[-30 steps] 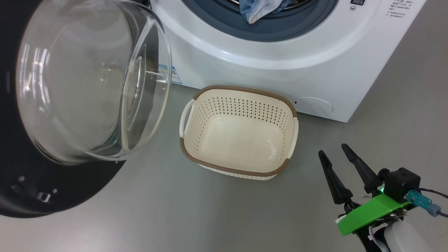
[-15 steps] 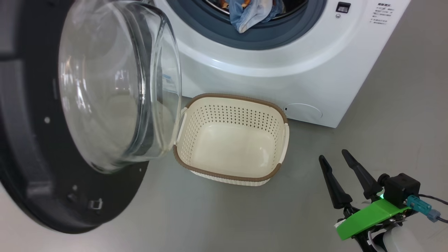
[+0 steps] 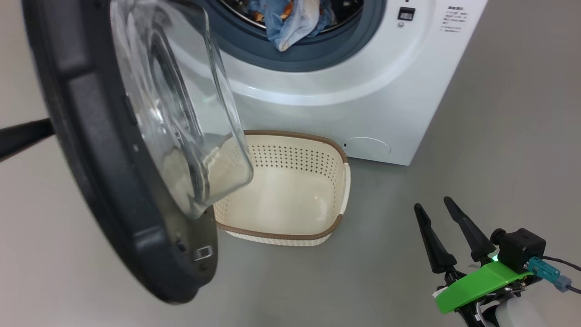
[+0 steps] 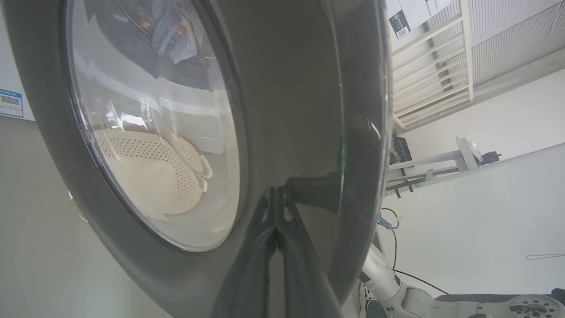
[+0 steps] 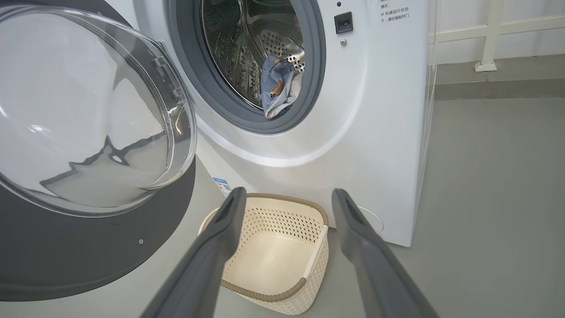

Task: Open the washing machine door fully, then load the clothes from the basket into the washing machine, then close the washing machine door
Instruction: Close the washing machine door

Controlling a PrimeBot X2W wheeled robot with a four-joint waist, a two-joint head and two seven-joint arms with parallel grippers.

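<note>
The washing machine door [image 3: 113,190], black-rimmed with a bulging glass bowl, stands partly swung at the left, its bowl overhanging the basket's left side. My left gripper [image 4: 276,198] is shut, its tips against the door's glossy outer face [image 4: 300,88]; one dark finger [image 3: 22,136] pokes out behind the door. The cream basket [image 3: 290,236] sits on the floor with nothing inside, in front of the white washing machine [image 3: 363,91]. Light blue clothes [image 3: 290,22] lie in the drum mouth, one draped over the gasket. My right gripper [image 3: 431,203] hangs open at the lower right, holding nothing.
Grey floor [image 3: 499,159] spreads to the right of the machine and around the basket. In the right wrist view, the basket [image 5: 265,291] lies below the open fingers [image 5: 220,247], and the clothes [image 5: 276,88] hang in the drum. A white railing [image 5: 485,44] stands behind.
The door has swung round towards the machine's opening and now stands nearly edge-on, over the basket's left part. The head camera has also turned. The right gripper has moved a little and stays open.
</note>
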